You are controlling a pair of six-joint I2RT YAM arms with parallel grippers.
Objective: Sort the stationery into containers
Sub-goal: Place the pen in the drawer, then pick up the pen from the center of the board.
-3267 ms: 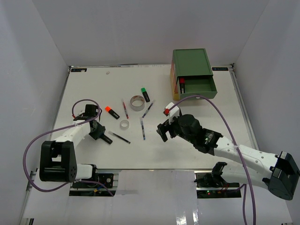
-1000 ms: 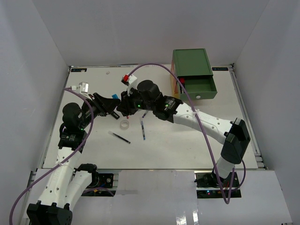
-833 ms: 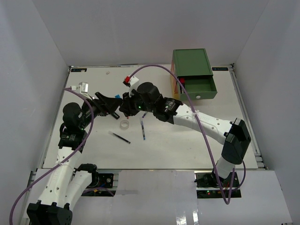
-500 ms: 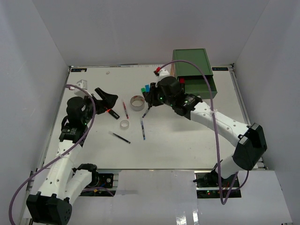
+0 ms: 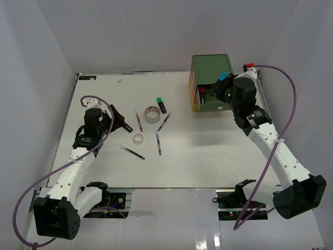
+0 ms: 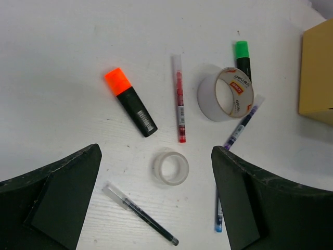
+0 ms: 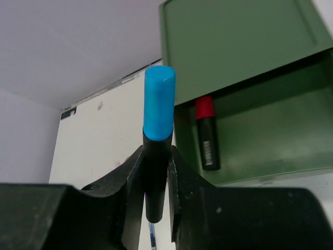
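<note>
my right gripper [image 7: 156,172] is pinching a blue-capped highlighter [image 7: 158,104] by its black body, the cap standing up clear above my fingers. i am holding it up by the drawer unit [image 7: 234,41] at the far right of the table [image 5: 208,156], just beside the pulled-out green drawer [image 7: 270,130]. a red-capped highlighter [image 7: 207,130] lies inside that drawer, against its left side. my left gripper [image 6: 156,203] is spread wide with nothing between its fingers, up above the left part of the table and looking down on the loose stationery. below it the whitish tape roll [image 6: 170,167] lies flat, with a thin dark pen [image 6: 140,213] slanting near it. farther off lie an orange-capped highlighter [image 6: 130,101] and a red pen [image 6: 179,104], close together but apart. the grey tape roll [image 6: 226,94] sits beside the red pen, a green-capped highlighter [image 6: 242,57] touching its far edge and a purple pen [image 6: 240,122] slanting just beside it.
</note>
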